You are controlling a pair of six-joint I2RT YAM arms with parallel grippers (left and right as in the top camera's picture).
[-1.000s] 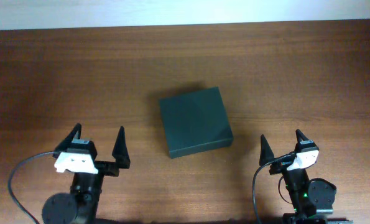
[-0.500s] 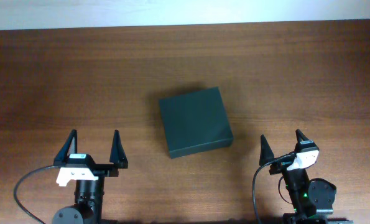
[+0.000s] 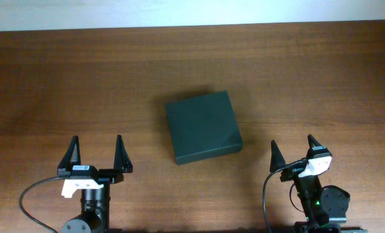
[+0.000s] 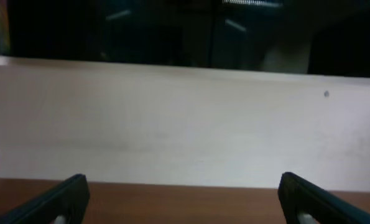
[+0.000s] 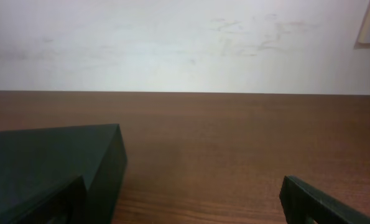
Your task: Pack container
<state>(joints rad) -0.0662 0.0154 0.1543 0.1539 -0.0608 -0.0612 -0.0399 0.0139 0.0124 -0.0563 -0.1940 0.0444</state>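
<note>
The container (image 3: 202,126) is a dark green-black rectangular box with its lid shut, lying flat in the middle of the wooden table. It also shows at the lower left of the right wrist view (image 5: 54,162). My left gripper (image 3: 95,151) is open and empty at the near left, apart from the box. Its finger tips show in the left wrist view (image 4: 183,199). My right gripper (image 3: 294,153) is open and empty at the near right, to the right of the box. No hand tools are in view.
The brown wooden table (image 3: 308,77) runs back to a pale wall (image 4: 185,124), which also shows in the right wrist view (image 5: 185,43). Black cables loop beside both arm bases at the front edge.
My left gripper has drawn back toward the front edge and turned to point straight away. The right arm and the box have not moved.
</note>
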